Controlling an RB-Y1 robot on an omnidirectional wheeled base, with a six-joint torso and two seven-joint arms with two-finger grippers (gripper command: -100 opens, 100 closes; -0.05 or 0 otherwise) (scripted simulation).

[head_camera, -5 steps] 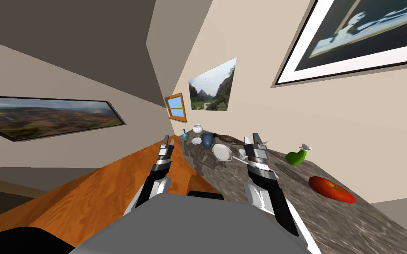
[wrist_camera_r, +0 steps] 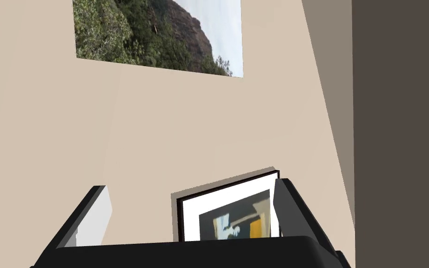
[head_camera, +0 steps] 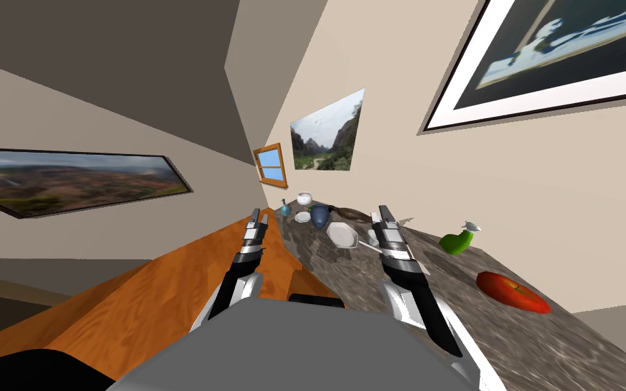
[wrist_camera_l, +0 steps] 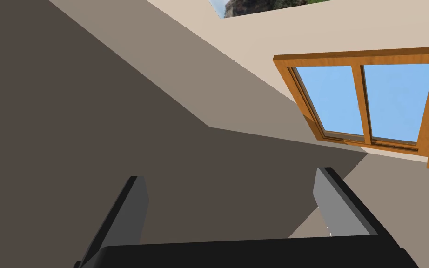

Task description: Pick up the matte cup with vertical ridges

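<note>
Several small vessels stand at the far end of a marbled counter [head_camera: 400, 299]. Among them are a dark blue cup [head_camera: 319, 216] and, farther back, a white cup [head_camera: 303, 198]; I cannot make out ridges on either from here. My right gripper [head_camera: 381, 213] hovers above the counter, to the right of the blue cup and nearer to me, its fingers [wrist_camera_r: 96, 211] standing open with nothing between them. My left gripper [head_camera: 255, 216] is raised over the counter's orange wooden side, left of the cups. Its fingers [wrist_camera_l: 133, 204] are open too.
Near the blue cup are a teal bottle [head_camera: 284, 207], a small white dish [head_camera: 302, 217] and a white plate [head_camera: 342, 235]. A dark brown object [head_camera: 354, 214] lies behind them. A green spray bottle [head_camera: 457, 241] and a red apple [head_camera: 512, 292] sit farther right. The wall runs close behind.
My right forearm and gripper have swung a little to the left, toward the white plate. The left arm and the things on the counter have not moved.
</note>
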